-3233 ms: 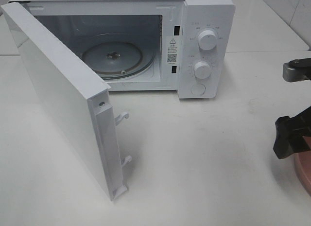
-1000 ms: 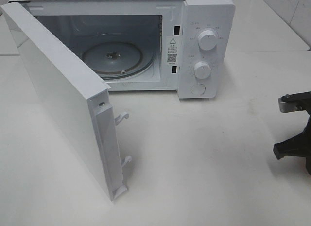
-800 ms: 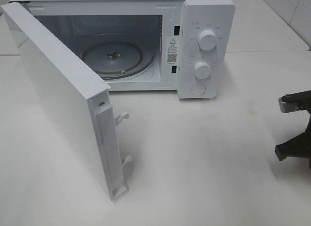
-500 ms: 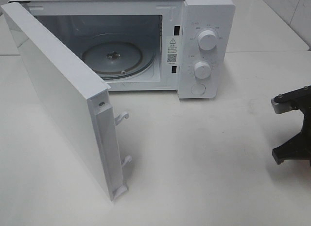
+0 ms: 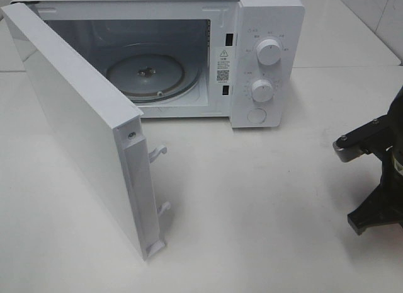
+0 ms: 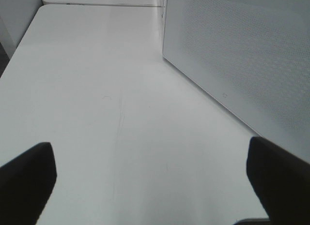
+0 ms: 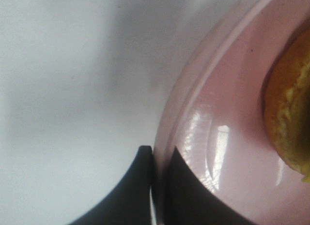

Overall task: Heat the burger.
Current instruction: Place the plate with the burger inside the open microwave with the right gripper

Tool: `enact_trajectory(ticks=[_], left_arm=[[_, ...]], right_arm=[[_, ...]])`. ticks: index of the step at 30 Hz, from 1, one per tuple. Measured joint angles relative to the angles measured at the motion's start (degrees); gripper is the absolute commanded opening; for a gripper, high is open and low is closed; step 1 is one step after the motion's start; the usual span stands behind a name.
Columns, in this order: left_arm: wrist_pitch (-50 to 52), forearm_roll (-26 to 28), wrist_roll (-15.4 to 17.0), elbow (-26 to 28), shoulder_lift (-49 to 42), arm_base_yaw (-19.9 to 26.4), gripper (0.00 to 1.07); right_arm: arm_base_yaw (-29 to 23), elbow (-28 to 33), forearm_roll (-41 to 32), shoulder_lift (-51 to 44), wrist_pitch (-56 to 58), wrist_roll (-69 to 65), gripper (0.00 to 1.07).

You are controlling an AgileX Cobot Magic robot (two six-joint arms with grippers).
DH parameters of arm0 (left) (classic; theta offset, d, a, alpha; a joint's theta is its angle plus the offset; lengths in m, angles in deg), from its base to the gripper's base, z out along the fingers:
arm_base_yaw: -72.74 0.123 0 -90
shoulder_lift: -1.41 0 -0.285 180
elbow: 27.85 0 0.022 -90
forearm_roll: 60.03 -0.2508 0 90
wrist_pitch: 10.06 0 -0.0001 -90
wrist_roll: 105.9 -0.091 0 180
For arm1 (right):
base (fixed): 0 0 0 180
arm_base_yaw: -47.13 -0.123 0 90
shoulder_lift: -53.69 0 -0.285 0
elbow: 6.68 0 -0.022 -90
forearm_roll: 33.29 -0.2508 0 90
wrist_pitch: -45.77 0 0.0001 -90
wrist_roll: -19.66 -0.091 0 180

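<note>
My right pincer (image 7: pixel 157 186) is clamped shut on the rim of the pink plate (image 7: pixel 218 138). The burger (image 7: pixel 290 104) sits on that plate, inboard of my grip. Carry the plate level and slowly, or the tall burger may topple. My left pincer (image 6: pixel 152 181) stands wide open and empty.

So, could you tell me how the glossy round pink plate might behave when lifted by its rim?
Probably rigid: the glossy pink plate shows sharp reflections. Likely slippery where the right gripper pinches its rim. The golden-brown burger could slide.
</note>
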Motion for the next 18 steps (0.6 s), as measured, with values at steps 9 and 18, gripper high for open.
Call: enact_trajectory(ticks=[9,18], left_arm=[[0.00,0.00,0.00,0.00,0.00,0.00,1.00],[0.00,0.00,0.00,0.00,0.00,0.00,1.00]], right_arm=[[-8.14,3.27,-0.11,-6.19,2.69,0.00,0.00],[-16.44,3.95,-0.29,-10.08,6.19,0.00,0.00]])
